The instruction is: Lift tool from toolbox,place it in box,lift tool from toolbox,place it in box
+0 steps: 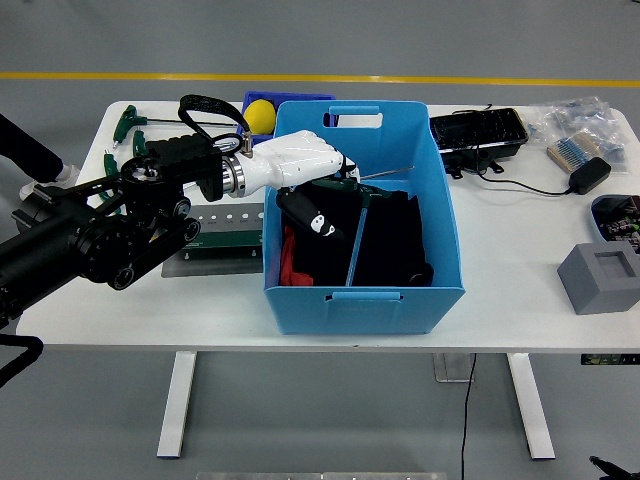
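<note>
Left hand: the white robot hand [300, 165] is inside the blue plastic box [440, 225], fingers curled around a thin metal T-handle tool [385, 176].
Box: near the white table's [520, 260] front edge.

A grey, smooth floor [560, 40] is seen behind and beneath the work area, crossed near the top by a yellow line [450, 79] running left to right. A white table [500, 300] with rounded corners is supported on white legs [176, 405] with flat feet. A black cable [466, 410] is hung from the table's underside toward the floor. Lighting is even; only soft shadows are noted under the table.
</note>
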Tool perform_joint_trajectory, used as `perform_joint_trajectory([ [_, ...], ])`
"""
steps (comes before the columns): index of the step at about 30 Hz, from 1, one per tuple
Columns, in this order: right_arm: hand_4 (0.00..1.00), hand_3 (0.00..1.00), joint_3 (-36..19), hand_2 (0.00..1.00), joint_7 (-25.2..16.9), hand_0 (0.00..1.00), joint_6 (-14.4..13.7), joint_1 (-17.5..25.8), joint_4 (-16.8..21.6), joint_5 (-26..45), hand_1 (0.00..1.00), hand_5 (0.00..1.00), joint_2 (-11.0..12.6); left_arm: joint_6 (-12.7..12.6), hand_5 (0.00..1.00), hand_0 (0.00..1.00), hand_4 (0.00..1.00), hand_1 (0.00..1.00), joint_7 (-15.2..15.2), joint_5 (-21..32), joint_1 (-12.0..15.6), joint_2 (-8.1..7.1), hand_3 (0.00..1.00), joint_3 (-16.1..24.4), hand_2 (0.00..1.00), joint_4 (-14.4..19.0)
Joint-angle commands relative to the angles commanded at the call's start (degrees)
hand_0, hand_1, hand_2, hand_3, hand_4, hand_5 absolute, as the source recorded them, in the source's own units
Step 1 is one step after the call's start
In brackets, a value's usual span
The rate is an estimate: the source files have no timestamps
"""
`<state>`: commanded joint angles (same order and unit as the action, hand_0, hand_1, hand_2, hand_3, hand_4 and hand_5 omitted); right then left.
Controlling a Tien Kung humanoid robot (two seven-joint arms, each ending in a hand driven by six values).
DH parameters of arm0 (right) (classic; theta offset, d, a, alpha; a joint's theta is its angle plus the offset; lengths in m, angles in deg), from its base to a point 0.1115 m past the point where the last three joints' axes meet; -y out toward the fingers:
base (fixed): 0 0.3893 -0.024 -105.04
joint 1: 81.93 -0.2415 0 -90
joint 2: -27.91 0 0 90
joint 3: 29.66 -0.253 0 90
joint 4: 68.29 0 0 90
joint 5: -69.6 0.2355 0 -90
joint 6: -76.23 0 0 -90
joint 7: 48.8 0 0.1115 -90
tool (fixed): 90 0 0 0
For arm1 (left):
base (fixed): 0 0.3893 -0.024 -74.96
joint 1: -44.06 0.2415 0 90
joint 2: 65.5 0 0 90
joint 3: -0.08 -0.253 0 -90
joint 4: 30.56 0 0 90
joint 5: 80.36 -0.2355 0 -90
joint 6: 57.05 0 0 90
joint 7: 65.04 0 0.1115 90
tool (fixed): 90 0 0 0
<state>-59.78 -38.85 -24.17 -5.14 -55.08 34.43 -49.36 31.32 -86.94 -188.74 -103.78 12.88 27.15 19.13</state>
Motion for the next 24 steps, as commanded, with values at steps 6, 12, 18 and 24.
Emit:
perform_joint_trajectory([
  [6, 0.782, 0.552, -0.1, 0.672, 0.0, 0.619, 0.0, 0.2, 0.0, 0.0, 0.602, 0.650, 0.0, 0.8, 0.581, 0.509, 0.993, 0.635, 0.1, -0.8, 0.5, -0.28, 0.619, 1.7, 0.729, 0.7],
  [12, 0.783, 0.550, -0.1, 0.672, 0.0, 0.619, 0.1, 0.4, 0.0, -0.1, 0.602, 0.651, -0.1, 3.7, 0.587, 0.551, 0.995, 0.697, 1.4, -1.6, 1.0, -0.14, 0.621, 2.1, 0.827, 0.6],
  [18, 0.784, 0.548, -0.2, 0.672, 0.0, 0.619, 0.1, 0.6, 0.0, -0.4, 0.604, 0.650, -0.1, 4.5, 0.594, 0.642, 0.992, 0.756, 2.3, -1.5, 2.0, -0.18, 0.663, 2.8, 0.929, 0.8],
  [24, 0.783, 0.549, -0.4, 0.673, 0.0, 0.618, 0.0, 0.8, 0.0, -0.5, 0.605, 0.651, -0.2, 1.5, 0.598, 0.647, 0.982, 0.744, 3.0, -0.8, 6.6, -0.26, 0.691, 10.4, 0.924, 2.9],
])
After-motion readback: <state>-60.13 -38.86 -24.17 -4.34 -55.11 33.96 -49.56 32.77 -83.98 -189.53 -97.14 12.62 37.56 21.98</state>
